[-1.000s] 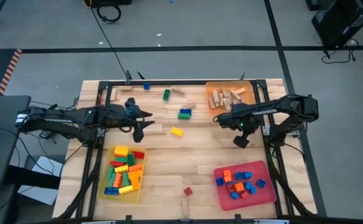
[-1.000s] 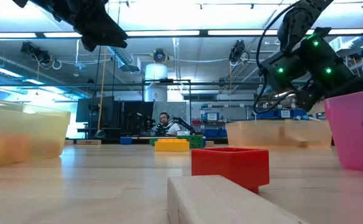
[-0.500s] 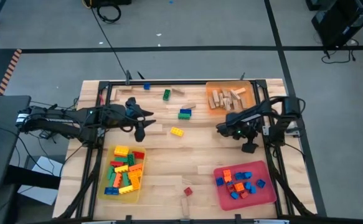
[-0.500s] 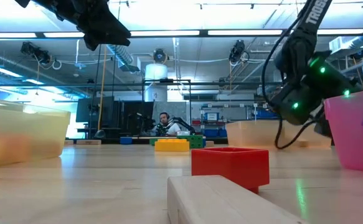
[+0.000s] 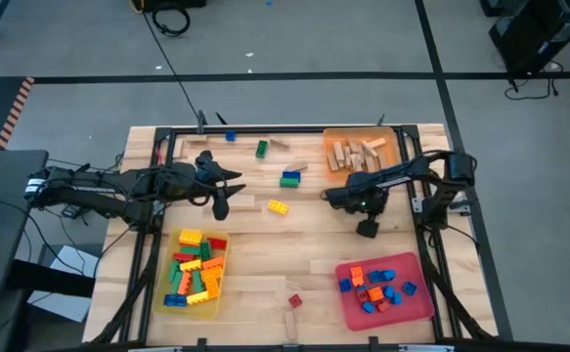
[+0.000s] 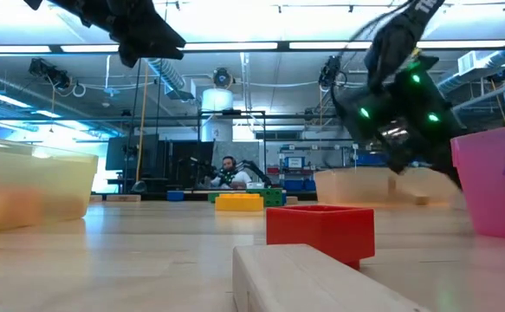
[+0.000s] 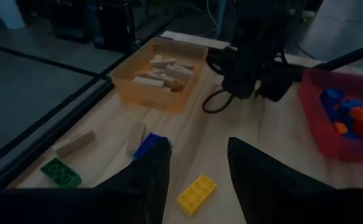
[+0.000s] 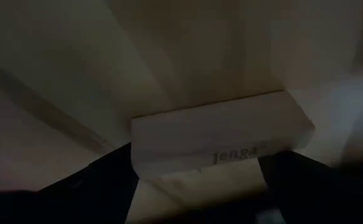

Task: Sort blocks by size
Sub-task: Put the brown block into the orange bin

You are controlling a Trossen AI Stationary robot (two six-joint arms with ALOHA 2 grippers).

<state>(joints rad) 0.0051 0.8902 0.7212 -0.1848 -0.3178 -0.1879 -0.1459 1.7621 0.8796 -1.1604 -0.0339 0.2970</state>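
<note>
Right gripper (image 5: 329,195), jaws wide, closing around a wooden block (image 8: 221,142); left gripper (image 5: 222,207) half-open, empty.

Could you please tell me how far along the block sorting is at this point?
Done: the yellow tray, red tray and orange tray each hold blocks. Under way: the right gripper is closing around a wooden block on the table; the left gripper hovers open near a yellow brick. Left: that brick, a green brick, a red brick and several wooden pieces lie loose.
</note>
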